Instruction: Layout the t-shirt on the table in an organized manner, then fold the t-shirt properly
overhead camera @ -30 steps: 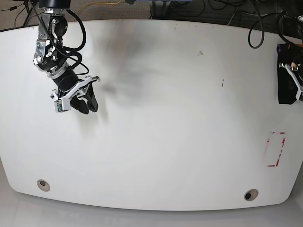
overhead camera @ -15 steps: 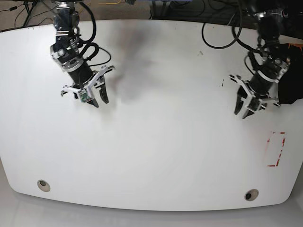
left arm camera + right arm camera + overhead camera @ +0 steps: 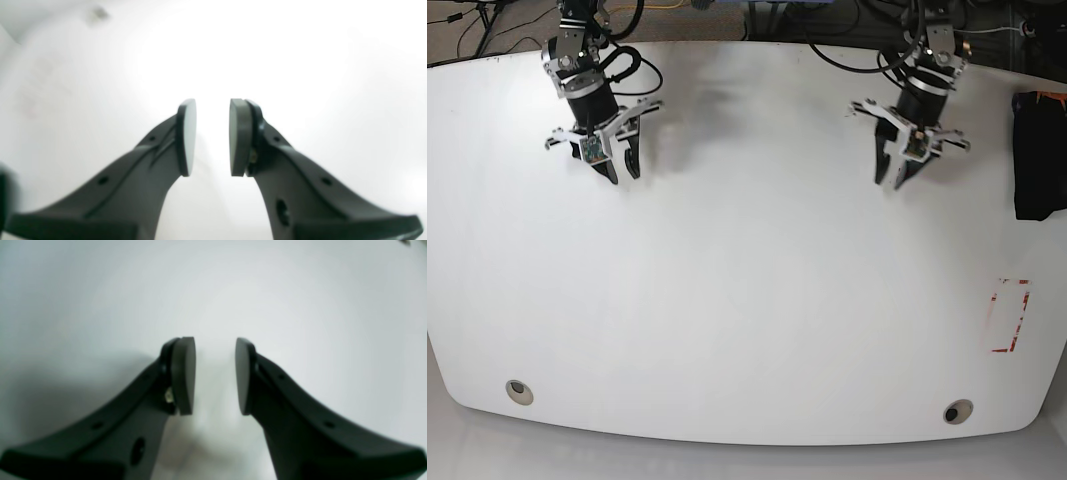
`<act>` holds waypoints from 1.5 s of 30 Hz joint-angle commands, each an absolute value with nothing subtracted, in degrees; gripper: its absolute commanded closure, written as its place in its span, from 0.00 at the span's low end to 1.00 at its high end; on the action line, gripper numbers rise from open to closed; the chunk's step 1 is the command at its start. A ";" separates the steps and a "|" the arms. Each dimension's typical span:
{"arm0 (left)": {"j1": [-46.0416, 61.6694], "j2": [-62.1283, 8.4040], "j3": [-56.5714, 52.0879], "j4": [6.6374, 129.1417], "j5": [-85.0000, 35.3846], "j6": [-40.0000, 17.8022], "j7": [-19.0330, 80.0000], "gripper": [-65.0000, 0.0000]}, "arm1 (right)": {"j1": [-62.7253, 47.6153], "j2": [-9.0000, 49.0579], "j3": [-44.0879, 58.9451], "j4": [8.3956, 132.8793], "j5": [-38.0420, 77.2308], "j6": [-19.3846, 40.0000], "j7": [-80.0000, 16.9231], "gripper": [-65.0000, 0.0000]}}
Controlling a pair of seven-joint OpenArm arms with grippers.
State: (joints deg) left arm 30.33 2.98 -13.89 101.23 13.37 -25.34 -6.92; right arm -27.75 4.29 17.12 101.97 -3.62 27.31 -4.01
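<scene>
Base view shows the shirt (image 3: 1037,155), a dark bundle at the table's (image 3: 757,320) right edge, well apart from both arms; the wrist views show dark fingers over mostly blank white tabletop, the left one also a dark edge of the shirt. A red-and-white tape rectangle (image 3: 1010,316) lies near that edge, two grommet holes (image 3: 519,391) near the front, cables behind. Right gripper (image 3: 618,167) and left gripper (image 3: 892,175) both point down over the far half of the table, each with jaws slightly parted and nothing between them.
</scene>
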 commanded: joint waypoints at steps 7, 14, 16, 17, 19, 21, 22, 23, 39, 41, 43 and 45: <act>42.59 4.00 -13.41 111.16 12.44 -24.75 -1.45 0.77 | -42.15 5.41 21.05 107.74 5.23 28.00 -2.24 0.70; 52.00 4.09 -13.49 114.51 12.53 -24.75 4.79 0.78 | -53.14 4.97 20.97 112.92 6.37 30.29 -2.33 0.70; 55.34 4.18 -13.49 114.59 12.53 -24.75 4.44 0.78 | -55.43 4.97 20.97 112.92 6.55 30.29 -2.33 0.70; 57.36 4.18 -13.49 114.59 12.53 -24.75 3.91 0.78 | -56.92 4.88 20.97 112.92 6.55 30.29 -2.33 0.70; 61.23 4.18 -13.49 114.33 12.44 -24.75 3.03 0.78 | -59.65 4.88 20.97 112.84 6.55 30.29 -2.33 0.70; 63.96 4.18 -13.23 114.15 12.44 -24.75 2.59 0.78 | -61.67 4.88 20.97 112.84 6.64 30.29 -2.33 0.70; 65.54 4.18 -13.14 114.15 12.44 -24.75 2.33 0.78 | -62.90 4.88 20.88 112.84 6.64 30.29 -2.33 0.70; 66.68 4.26 -13.14 114.07 12.35 -24.75 2.24 0.78 | -63.87 4.88 20.88 112.75 6.64 30.37 -2.33 0.70; 60.53 2.95 -14.02 92.88 12.88 -24.75 2.33 0.77 | -65.80 10.24 9.36 90.77 6.02 30.20 -1.80 0.70; 57.54 2.33 -14.11 88.22 12.88 -24.75 2.33 0.78 | -63.34 11.30 7.96 86.29 6.02 29.76 -1.71 0.70; 54.73 2.07 -14.02 83.38 12.79 -24.75 2.33 0.78 | -60.00 11.91 7.08 81.98 6.02 29.67 -1.19 0.70; 51.82 1.98 -14.20 78.90 12.79 -24.75 2.15 0.78 | -56.92 12.26 6.64 77.41 6.02 29.67 -0.04 0.70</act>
